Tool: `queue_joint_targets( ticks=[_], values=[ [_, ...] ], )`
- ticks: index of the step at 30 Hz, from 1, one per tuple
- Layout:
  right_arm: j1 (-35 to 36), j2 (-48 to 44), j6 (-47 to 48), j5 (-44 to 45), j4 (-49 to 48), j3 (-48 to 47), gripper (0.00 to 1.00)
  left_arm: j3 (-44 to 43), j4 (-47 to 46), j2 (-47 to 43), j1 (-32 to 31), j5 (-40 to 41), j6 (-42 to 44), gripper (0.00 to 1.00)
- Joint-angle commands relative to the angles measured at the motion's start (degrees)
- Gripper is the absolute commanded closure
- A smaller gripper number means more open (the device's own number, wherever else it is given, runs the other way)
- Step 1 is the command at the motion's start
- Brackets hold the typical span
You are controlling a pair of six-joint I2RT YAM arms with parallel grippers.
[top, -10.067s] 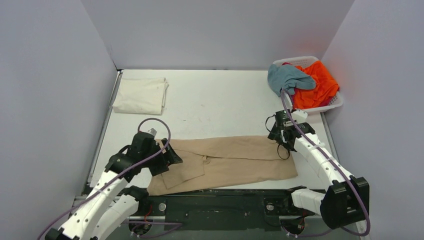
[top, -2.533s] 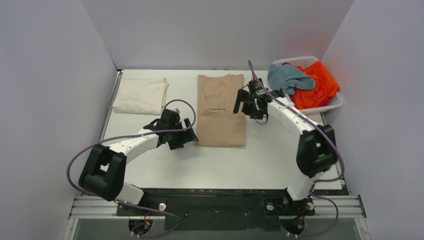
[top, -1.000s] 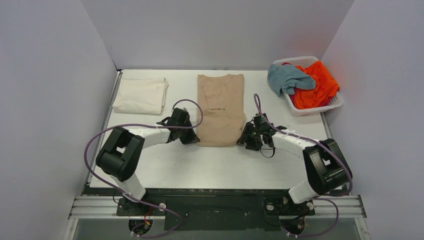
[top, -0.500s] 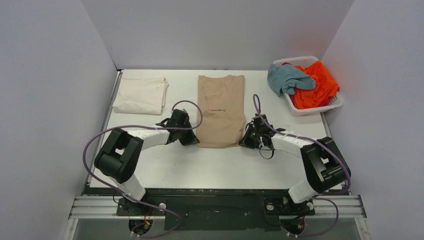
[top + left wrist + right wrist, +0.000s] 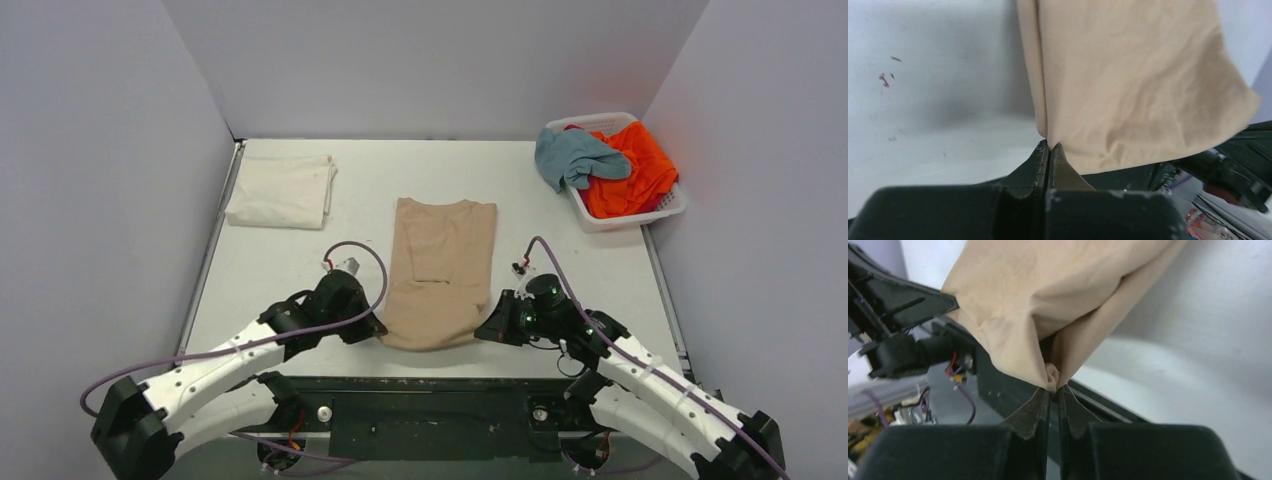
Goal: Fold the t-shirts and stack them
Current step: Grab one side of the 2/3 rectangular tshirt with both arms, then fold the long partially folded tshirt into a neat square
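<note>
Vs 0.5 s ago: the tan t-shirt has been dragged toward the near edge of the table. Its collar end was close to the far edge and is now farther from it. Its hem end now bulges right at the near edge. Both arms have pulled back w/ it and sit folded low by their bases. Everything else is unmoved.

L gripper: jaws pinched almost fully together on the shirt's hem corner. In the wrist view its fingertips meet w/ only a thin fold of tan cloth betw them. The rest of the shirt runs ahead of it and off to its right.

R gripper: same, clamped tight on the other hem corner, w/ a small bunch of fabric at the tips. The cloth spreads ahead and to its left.

The shirt spans the gap betw the two grippers, and the hem looks slightly raised there.

The folded cream t-shirt lies well beyond the L gripper, far-left. The basket sits well beyond the R gripper, far-right. It holds the orange t-shirt, and the grey-blue t-shirt is draped over its rim.
</note>
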State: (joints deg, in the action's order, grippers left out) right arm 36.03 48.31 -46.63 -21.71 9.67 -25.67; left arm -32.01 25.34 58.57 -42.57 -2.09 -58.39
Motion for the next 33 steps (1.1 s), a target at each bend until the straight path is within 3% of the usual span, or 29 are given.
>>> queue_joint_targets(
  ticks=[1, 4, 7, 13, 20, 33],
  values=[
    [5.28, -9.49, -7.64, 0.76, 8.21, -0.2, 1.0, -1.32, 12.74, -13.0, -3.82, 6.17, -6.6, 1.0],
    [6.0, -13.45, -7.95, 3.66, 10.77, -2.66, 1.0, -2.67, 14.45, -20.21, -4.17, 7.76, -5.82, 1.0],
    [5.65, -12.72, -5.98, 6.29, 11.15, -5.71, 1.0, -5.27, 10.62, -20.71, -3.93, 10.0, -4.24, 1.0],
    [0.36, -3.69, 0.18, 6.69, 11.94, -14.11, 1.0, -13.46, 4.2, -10.65, -0.06, 13.11, 0.22, 1.0],
    [-8.48, 3.91, 5.82, 0.93, 13.97, -21.01, 1.0, -18.85, -3.91, 1.56, 11.88, 2.73, 3.77, 1.0],
    [-18.97, 17.79, 9.88, -5.55, 11.26, -29.07, 1.0, -31.35, -8.35, 19.91, 17.48, 0.77, 7.94, 1.0]
  ],
)
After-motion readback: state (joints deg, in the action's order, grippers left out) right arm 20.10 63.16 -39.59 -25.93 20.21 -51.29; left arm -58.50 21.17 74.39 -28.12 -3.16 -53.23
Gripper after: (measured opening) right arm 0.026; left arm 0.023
